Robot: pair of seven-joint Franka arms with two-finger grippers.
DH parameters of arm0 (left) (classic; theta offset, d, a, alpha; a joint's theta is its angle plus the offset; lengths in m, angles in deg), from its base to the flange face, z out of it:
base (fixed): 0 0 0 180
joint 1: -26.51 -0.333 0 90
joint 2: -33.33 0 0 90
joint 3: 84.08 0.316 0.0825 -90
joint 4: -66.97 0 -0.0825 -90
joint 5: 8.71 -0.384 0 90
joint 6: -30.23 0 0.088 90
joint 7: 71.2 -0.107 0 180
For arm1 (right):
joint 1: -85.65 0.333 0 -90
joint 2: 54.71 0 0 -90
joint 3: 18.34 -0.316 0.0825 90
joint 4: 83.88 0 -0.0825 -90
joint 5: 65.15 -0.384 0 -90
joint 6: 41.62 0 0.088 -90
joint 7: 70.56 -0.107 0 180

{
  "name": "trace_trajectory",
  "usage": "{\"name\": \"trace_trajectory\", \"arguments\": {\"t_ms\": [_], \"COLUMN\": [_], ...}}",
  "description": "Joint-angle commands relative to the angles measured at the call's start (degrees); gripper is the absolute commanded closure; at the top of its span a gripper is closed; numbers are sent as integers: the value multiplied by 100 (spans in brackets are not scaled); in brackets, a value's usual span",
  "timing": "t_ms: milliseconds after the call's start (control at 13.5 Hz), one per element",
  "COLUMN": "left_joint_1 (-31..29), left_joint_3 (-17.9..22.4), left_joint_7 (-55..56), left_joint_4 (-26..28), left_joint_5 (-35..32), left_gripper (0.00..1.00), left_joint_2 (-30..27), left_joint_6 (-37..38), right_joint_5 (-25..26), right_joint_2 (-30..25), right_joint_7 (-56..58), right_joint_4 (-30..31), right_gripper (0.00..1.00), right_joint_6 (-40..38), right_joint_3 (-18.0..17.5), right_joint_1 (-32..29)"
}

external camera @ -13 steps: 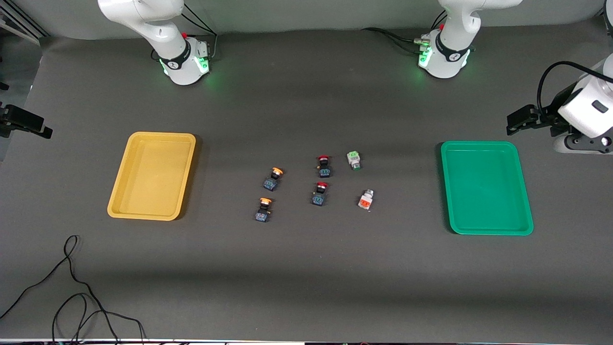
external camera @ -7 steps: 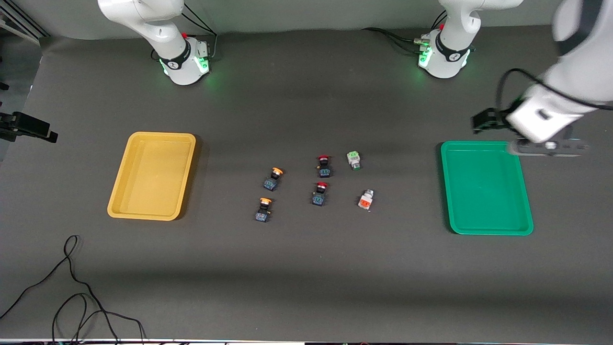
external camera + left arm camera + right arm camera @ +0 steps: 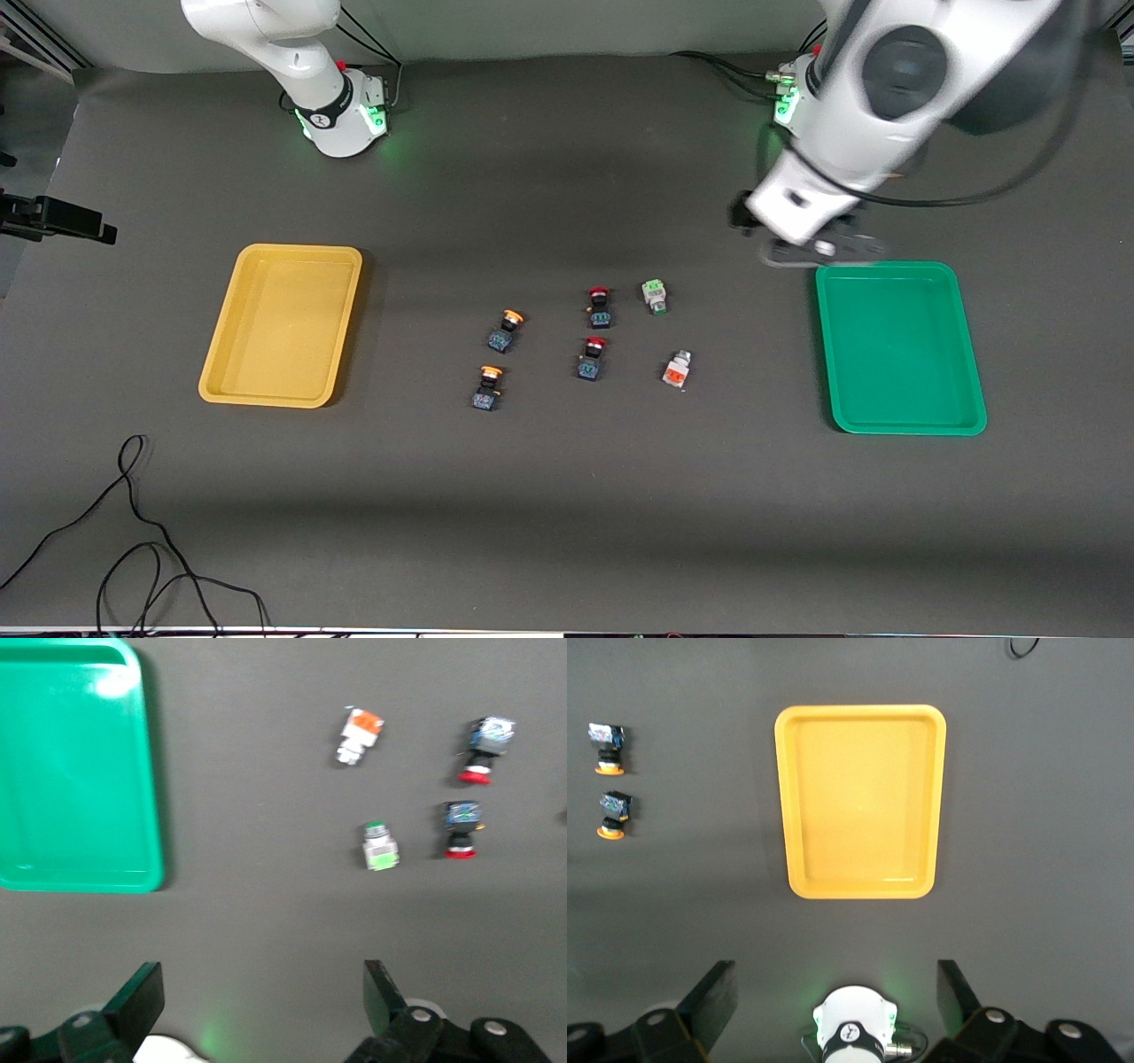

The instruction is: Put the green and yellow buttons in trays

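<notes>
A: What's on the table (image 3: pixel 567 532), biggest first?

B: Two trays. Yellow tray (image 3: pixel 282 324) sits toward my right arm's end, green tray (image 3: pixel 899 346) toward my left arm's end, both w/ nothing in them. Btwn them, six small buttons on the mat.

A: And your grippers?

B: Left gripper (image 3: pixel 263 1005) is up over bare mat just beside the green tray's corner nearest my bases, fingers spread wide, holding nothing. Right gripper (image 3: pixel 835 997) hangs high by its own base, above the yellow tray's end of the table, also spread wide, nothing in it.

A: The buttons?

B: Two orange-capped buttons (image 3: pixel 506 330) (image 3: pixel 486 388) lie nearest the yellow tray, one closer to the front cam than the other. Two red-capped buttons (image 3: pixel 599 307) (image 3: pixel 592 358) in the middle. Green-ended button (image 3: pixel 655 296) and orange-red-ended button (image 3: pixel 677 369) lie nearest the green tray, apart from each other. Loose black cable (image 3: pixel 133 540) near the front edge
</notes>
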Motion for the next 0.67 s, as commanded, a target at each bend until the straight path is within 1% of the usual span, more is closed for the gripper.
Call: {"name": "trace_trajectory", "arguments": {"t_ms": [0, 148, 297, 445, 594], "left_joint_1": [653, 944, 1111, 1112, 1094], "left_joint_3": [90, 90, 90, 90, 90], "left_joint_7": [1042, 1604, 1870, 1871, 1880], "left_joint_4": [409, 471, 620, 1005, 1454], "left_joint_5": [-3, -3, -3, -3, -12], "left_gripper": [0, 0, 0, 0, 0], "left_joint_2": [-102, -15, 47, 91, 257], "left_joint_6": [-718, -1062, -1317, -1746, -2474], "right_joint_5": [113, 113, 25, -19, -124], "right_joint_2": [31, 127, 294, 391, 487], "right_joint_7": [28, -16, -60, -112, -655], "right_joint_4": [32, 111, 208, 339, 453], "right_gripper": [0, 0, 0, 0, 0], "right_joint_6": [-152, -152, -91, 171, 461], "right_joint_3": [3, -14, -58, -59, -59], "right_joint_1": [20, 91, 152, 424, 661]}}
